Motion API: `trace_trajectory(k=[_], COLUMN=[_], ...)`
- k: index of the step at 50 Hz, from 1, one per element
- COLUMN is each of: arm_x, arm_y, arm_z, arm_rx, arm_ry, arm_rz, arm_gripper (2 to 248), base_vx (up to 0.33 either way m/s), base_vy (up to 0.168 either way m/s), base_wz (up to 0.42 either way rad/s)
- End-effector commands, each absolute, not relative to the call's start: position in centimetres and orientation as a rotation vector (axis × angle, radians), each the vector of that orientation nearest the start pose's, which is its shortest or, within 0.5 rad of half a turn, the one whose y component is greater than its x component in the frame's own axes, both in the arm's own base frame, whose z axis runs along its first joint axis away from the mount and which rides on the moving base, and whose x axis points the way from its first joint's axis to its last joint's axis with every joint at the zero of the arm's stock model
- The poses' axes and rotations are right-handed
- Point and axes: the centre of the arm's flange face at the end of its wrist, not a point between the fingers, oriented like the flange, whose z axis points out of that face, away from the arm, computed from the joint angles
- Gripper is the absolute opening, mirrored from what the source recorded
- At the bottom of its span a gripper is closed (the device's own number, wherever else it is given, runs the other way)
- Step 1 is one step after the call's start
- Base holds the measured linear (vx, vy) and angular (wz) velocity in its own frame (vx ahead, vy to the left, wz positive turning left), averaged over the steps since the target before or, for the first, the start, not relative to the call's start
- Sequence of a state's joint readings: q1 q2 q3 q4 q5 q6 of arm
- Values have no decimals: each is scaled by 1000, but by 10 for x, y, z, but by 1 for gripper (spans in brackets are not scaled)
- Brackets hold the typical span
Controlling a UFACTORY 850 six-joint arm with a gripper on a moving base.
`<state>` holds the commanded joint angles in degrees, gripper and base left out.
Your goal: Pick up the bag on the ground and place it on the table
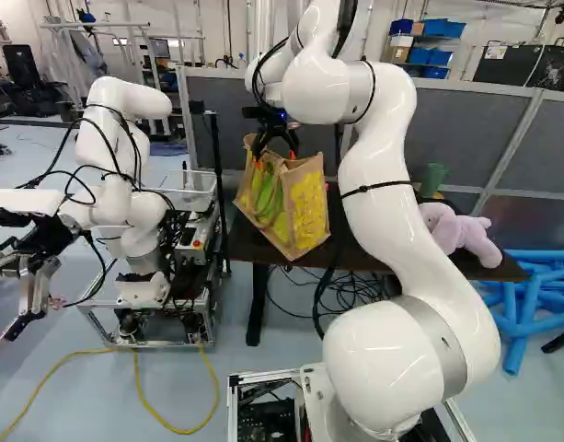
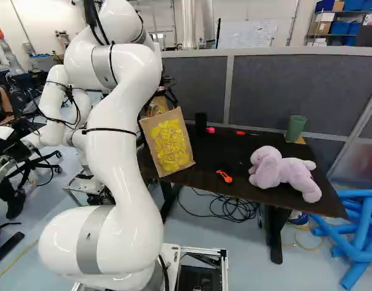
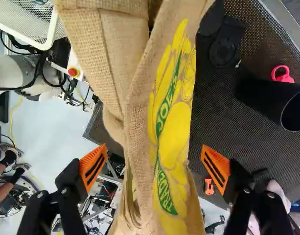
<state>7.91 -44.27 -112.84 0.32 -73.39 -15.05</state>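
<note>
"Please, how does the gripper (image 1: 274, 157) stand?"

"Its two fingers are spread wide, and the burlap shopping bag (image 2: 169, 142) with yellow print is between them. I do not see them pinching it."

"And where exactly is this bag?"

"It is tilted, at the end of the dark table (image 2: 234, 185) that is nearer to another robot (image 1: 107, 147). Whether its bottom rests on the tabletop, I cannot tell. Its inside is also hidden from me."

"Which other containers are there?"

"Near the bag, on the table, there is a black cylindrical holder (image 3: 295, 108) with a round open mouth; its inside is too dark to read. A white mesh basket (image 1: 191, 195) is on the cart of the other robot. Farther, a green cup (image 2: 296, 128) stands upright near the table's back edge. Farthest, behind the grey partition (image 2: 295, 91), are blue bins (image 1: 438, 55), whose contents I cannot tell."
</note>
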Motion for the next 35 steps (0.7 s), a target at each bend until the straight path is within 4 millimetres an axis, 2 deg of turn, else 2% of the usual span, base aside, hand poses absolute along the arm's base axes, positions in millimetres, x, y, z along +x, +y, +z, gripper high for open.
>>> trace_trajectory(k=[35], arm_x=[693], arm_y=[97], arm_z=[589], arm_rx=[-3073], arm_ry=[-622], arm_rz=[31], arm_gripper=[247], base_vx=[0], base_vy=[0], base_wz=[0])
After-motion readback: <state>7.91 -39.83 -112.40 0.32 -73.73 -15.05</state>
